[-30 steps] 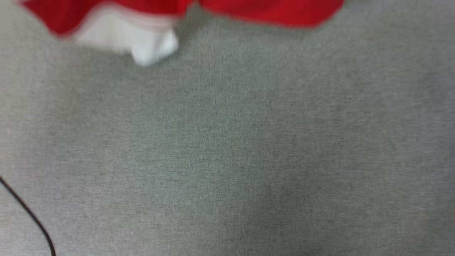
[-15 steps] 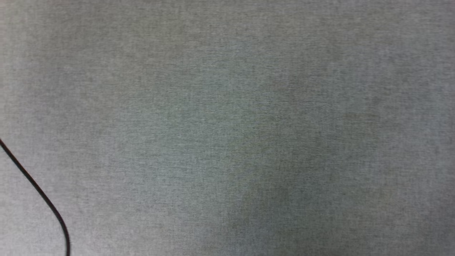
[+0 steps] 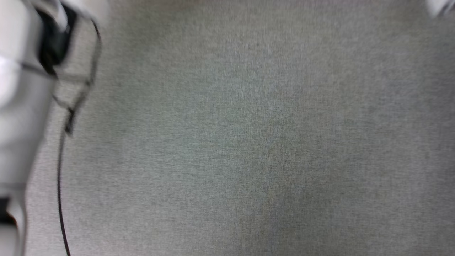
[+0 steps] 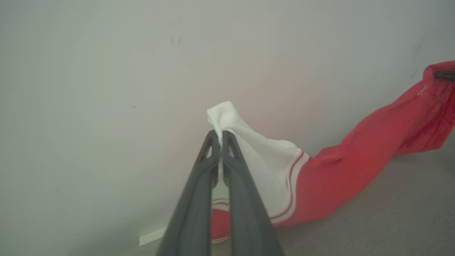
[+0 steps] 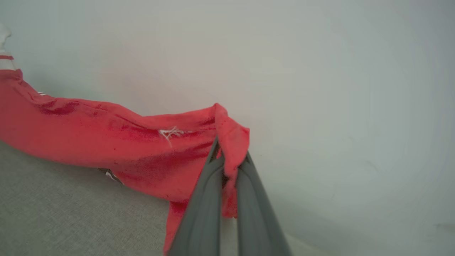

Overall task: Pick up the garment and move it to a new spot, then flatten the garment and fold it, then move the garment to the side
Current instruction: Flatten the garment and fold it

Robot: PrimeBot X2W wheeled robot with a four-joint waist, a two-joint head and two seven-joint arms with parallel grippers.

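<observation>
Garment (image 4: 341,167) hangs stretched between both grippers, over the grey surface (image 3: 249,142), with a pale wall (image 4: 106,71) behind. Left gripper (image 4: 221,137): jaws closed on the tip of the white sleeve (image 4: 263,156) (fabric bunched above the fingertips). Right gripper (image 5: 229,158): jaws closed on a red edge, cloth draped over the tips. Head view is blurred: pale forearm (image 3: 17,124) at left, black cable (image 3: 59,199) beside it.

My head view is smeared: my pale left arm (image 3: 17,117) is cut by the left edge, a dark cable (image 3: 60,185) blurred. The garment (image 4: 355,160) runs off both wrist views' edges; my jaws hide the pinched folds.
</observation>
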